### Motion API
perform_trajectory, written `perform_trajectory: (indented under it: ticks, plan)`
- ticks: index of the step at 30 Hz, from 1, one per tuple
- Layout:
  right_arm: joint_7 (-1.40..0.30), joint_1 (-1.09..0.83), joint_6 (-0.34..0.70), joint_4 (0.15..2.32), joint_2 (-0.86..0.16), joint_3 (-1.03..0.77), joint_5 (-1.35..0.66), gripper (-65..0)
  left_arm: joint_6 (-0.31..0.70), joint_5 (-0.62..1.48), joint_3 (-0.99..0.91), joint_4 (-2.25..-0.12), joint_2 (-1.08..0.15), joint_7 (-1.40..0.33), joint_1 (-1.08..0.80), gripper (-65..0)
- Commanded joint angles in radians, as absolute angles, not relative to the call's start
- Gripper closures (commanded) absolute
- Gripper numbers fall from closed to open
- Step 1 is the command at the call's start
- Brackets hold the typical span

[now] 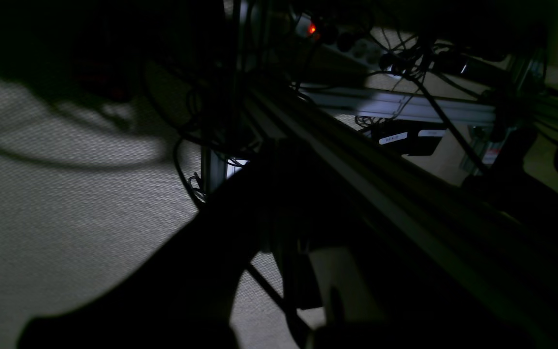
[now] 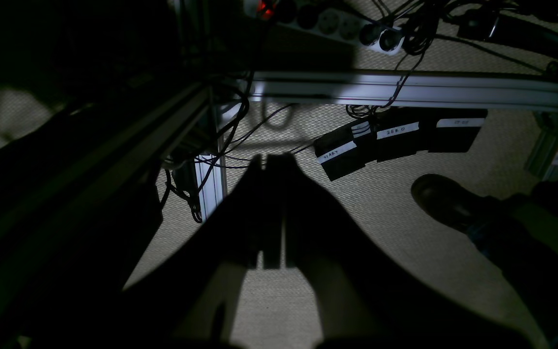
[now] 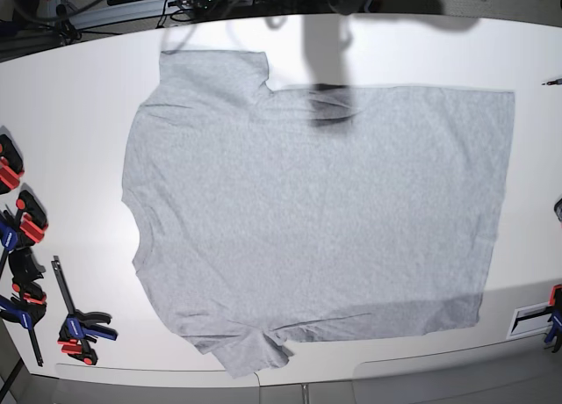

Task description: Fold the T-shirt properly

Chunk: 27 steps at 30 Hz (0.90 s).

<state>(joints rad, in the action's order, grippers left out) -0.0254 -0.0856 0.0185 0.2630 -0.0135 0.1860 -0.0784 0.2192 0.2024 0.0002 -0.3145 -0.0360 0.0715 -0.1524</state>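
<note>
T-shirt (image 3: 316,220) flat, plain side up on worktop (image 3: 79,114); right claw (image 2: 271,162) closed, left claw closed, both empty.

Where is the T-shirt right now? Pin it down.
In the base view the T-shirt lies spread flat across the middle of the white table, its collar toward the left, with the red-and-blue clamps off its lower-left corner.

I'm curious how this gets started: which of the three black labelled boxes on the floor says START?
The leftmost box, tilted out of line with the others, reads START. The middle box reads ZERO, and the right box has a label too blurred to read.
</note>
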Motion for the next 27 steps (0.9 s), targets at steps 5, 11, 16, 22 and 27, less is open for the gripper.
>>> perform_trajectory:
  ticks: [5,11,16,22,27]
  plan:
    - [-0.019,-0.101,0.014,0.271,-0.014,0.184,-0.077,0.0,0.231,0.200,0.003,-0.330,-0.035,0.076,-0.179,0.0]
    - [-0.017,-0.175,-0.029,0.333,-0.016,0.183,-0.078,0.0,0.231,0.200,0.003,-0.346,-0.043,0.076,-0.207,0.0]
    - [-0.003,-0.263,-0.039,0.429,-0.034,0.183,-0.078,0.0,0.231,0.201,0.003,-0.407,-0.065,0.076,-0.256,0.0]
    - [0.006,-0.377,-0.060,0.556,-0.064,0.183,-0.078,0.0,0.231,0.204,0.002,-0.535,-0.110,0.076,-0.363,0.0]
    - [0.091,-0.502,-0.098,0.710,-0.083,0.183,-0.078,0.0,0.231,0.273,0.002,-0.679,-0.164,0.080,-0.479,0.0]
